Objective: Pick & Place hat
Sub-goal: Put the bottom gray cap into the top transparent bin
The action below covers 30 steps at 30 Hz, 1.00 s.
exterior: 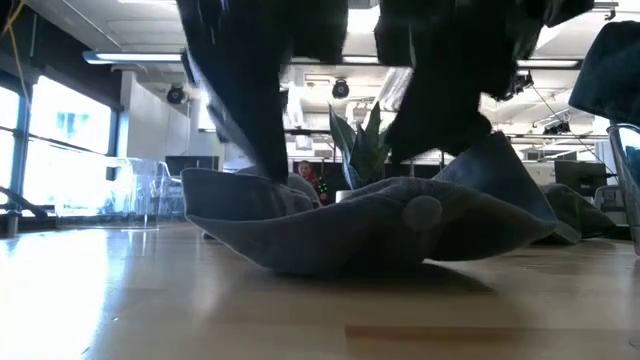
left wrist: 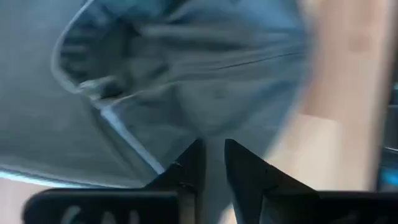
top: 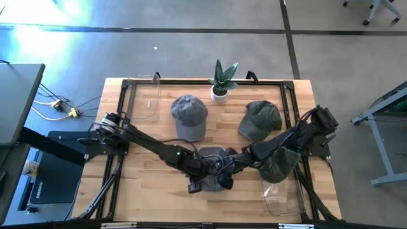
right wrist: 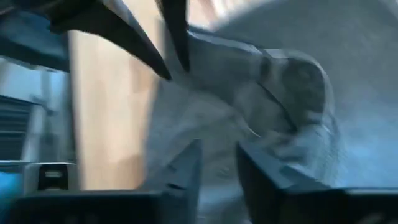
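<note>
While my left pincer point(top: 196, 170) closes in on the grey-blue denim cap point(top: 213, 166) at its nine o'clock edge, my right pincer point(top: 234, 163) closes in on the three o'clock edge. Cap lies at table's point(top: 146, 197) six o'clock. Recommend lifting both evenly, level.

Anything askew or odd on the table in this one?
Yes: the blue-grey hat at the table's front middle lies upside down and crumpled, its edges sticking up where the left claw and right claw close in on it. The grey hat and green hat behind sit upright, as does the plant.
</note>
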### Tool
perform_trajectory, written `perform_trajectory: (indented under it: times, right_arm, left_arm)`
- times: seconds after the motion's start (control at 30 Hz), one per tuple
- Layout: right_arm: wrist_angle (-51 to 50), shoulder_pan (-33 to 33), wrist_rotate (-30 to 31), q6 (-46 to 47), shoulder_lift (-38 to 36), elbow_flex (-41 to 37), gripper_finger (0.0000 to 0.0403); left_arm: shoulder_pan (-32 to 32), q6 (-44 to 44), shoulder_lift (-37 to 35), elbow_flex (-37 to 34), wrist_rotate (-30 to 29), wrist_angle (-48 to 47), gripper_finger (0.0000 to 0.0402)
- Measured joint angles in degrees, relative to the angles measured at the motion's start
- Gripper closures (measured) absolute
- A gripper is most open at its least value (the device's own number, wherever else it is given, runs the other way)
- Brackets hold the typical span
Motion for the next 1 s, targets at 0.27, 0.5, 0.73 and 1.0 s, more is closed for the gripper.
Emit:
perform_trajectory:
  times: [0.27, 0.5, 0.73, 1.0]
  right_arm:
    - [-14.9, 0.9, 3.3, 7.3, 0.6, 0.1, 0.0378]
    - [-22.0, 3.0, 4.7, 9.6, 0.4, 0.5, 0.0397]
    - [-25.9, 2.9, 4.8, 7.2, -2.5, 6.6, 0.04]
    - [-9.9, 4.5, 4.4, 1.8, 1.3, 4.4, 0.0401]
  left_arm:
    - [0.0, -0.1, 3.6, 0.1, -3.5, -5.7, 0.0394]
    - [-0.3, 0.2, 2.1, 0.1, -4.0, -8.9, 0.0401]
    - [-0.4, -0.3, -5.2, 0.1, -0.8, -7.6, 0.0401]
    - [-0.3, 3.0, -2.7, 0.2, 2.1, 2.6, 0.0401]
